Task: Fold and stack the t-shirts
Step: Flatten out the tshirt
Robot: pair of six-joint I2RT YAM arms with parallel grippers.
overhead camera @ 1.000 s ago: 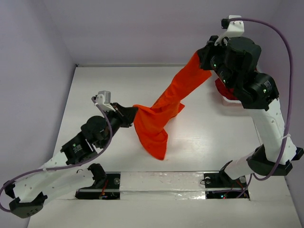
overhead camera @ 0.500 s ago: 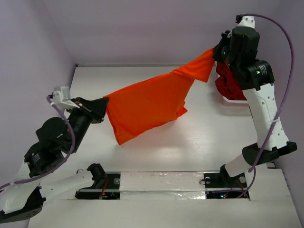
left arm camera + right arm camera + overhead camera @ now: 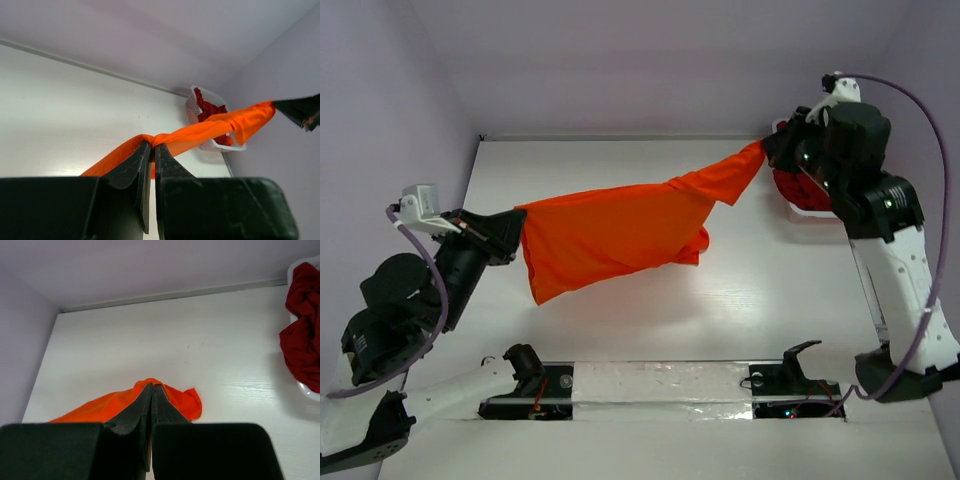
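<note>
We are holding the orange t-shirt (image 3: 620, 230) stretched between left gripper (image 3: 520, 226) and right gripper (image 3: 767, 149), both clamped on it; lowering evenly should avoid wrinkles.

One orange t-shirt (image 3: 610, 230) is showing. One white basket (image 3: 191, 106) is holding dark red t-shirts (image 3: 300, 335), bunched so their number cannot be told. Two pincers are showing, the left pincer (image 3: 520, 228) and the right pincer (image 3: 767, 150), above one surface (image 3: 740, 300).

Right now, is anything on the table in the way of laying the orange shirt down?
Nothing that I can see. The table around the hanging shirt shows nothing on it. The basket of red shirts sits off at the far right edge.
</note>
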